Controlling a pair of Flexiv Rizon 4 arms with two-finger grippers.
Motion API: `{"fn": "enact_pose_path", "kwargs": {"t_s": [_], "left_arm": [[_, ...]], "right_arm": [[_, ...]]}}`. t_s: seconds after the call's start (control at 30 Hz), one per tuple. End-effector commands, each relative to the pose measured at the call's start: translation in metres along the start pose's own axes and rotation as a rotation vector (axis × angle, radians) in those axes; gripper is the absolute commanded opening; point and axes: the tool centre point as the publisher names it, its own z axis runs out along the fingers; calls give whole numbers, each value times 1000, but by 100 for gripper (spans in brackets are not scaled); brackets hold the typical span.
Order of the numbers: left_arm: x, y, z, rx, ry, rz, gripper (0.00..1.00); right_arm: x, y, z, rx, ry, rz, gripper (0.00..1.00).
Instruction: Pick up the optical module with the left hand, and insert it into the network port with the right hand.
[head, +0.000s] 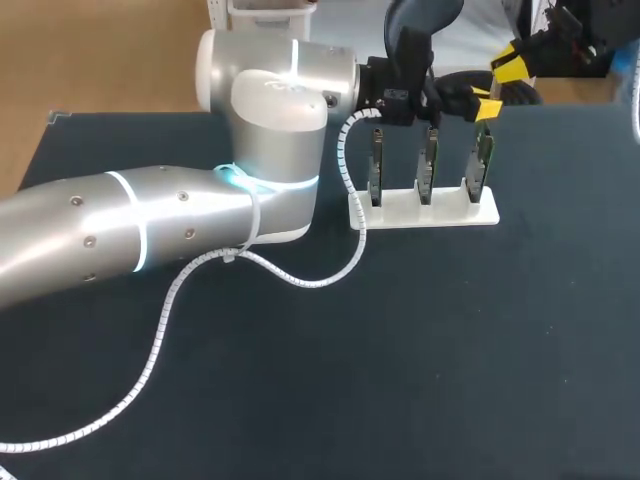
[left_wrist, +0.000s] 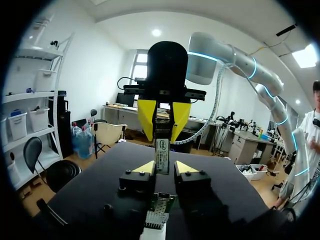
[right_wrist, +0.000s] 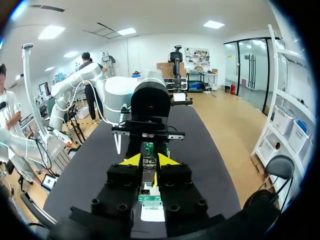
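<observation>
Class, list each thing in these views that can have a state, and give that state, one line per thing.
optical module, held in the air between the two grippers, above the boards, not in a port.
right gripper, shut on the optical module.
left gripper, around the module; nearly shut; whether it is starting to open cannot be told.
circuit boards, three, standing upright in the white rack.

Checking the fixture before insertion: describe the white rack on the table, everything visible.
The white rack is a long, plastic-looking bar with raised slots, lying flat on the dark table toward its far side. Three green boards stand upright in it, in a row, evenly spaced. A white coiled cable crosses its left end; whether it touches cannot be told.
</observation>
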Motion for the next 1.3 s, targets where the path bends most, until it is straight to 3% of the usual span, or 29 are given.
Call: {"fn": "enact_pose_path", "kwargs": {"t_s": [0.03, 0.37, 0.63, 0.77, 1.3], "left_arm": [[-1, 0, 1, 3, 3, 0, 100], [-1, -1, -4, 8, 20, -4, 100], [-4, -7, -10, 43, 116, 29, 100], [5, -7, -13, 72, 171, 5, 100], [27, -8, -20, 9, 329, 49, 100]], "right_arm": [[0, 1, 1, 5, -1, -3, 0], [1, 1, 1, 12, 0, -4, 0], [1, 1, 2, 16, 7, -10, 0], [1, 1, 2, 16, 4, -11, 0], [-1, 0, 4, 16, -7, -21, 0]]}}
